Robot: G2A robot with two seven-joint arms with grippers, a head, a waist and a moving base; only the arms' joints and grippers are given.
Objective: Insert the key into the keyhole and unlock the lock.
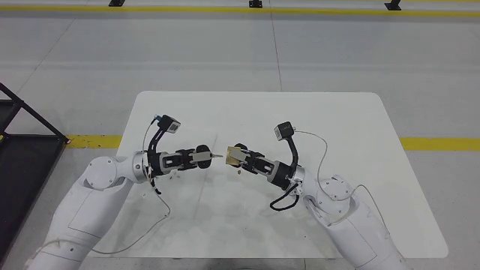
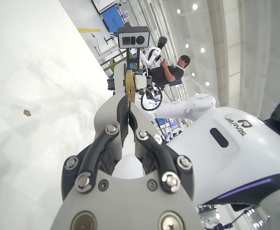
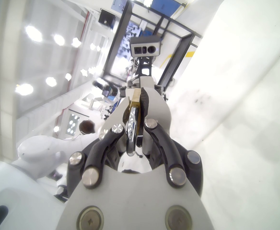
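Above the white counter [image 1: 337, 120], the left pincer [image 1: 204, 154] is pressed together on a small silver metal key [image 1: 217, 155]. The key's thin blade juts past the fingertips toward the right pincer [image 1: 246, 160], which pinches a brass padlock with a chrome shackle [image 1: 235, 155].

From the left wrist, we look along that pincer [image 2: 128, 104] straight at the padlock's bottom edge [image 2: 129, 86]. The keyhole [image 2: 130, 90] sits just beyond the fingertips. From above, blade and lock look near each other but apart, though we cannot be sure of the gap.

From the right wrist, the brass body [image 3: 134, 99] sits clamped between the tips of that pincer [image 3: 137, 101]. The shackle [image 3: 132, 125] points back toward the wrist.

We judge the key to be light, stiff and slick. It is best gripped across its flat head, as here, because it could pivot between the ribbed black pads [image 2: 123, 111] if the blade meets the lock off-line.

The padlock looks dense for its size, hard and smooth-faced. Gripping it across the broad faces leaves the keyhole end free. We think that grip must be firm enough to resist the push of insertion and then the twist of the turn.
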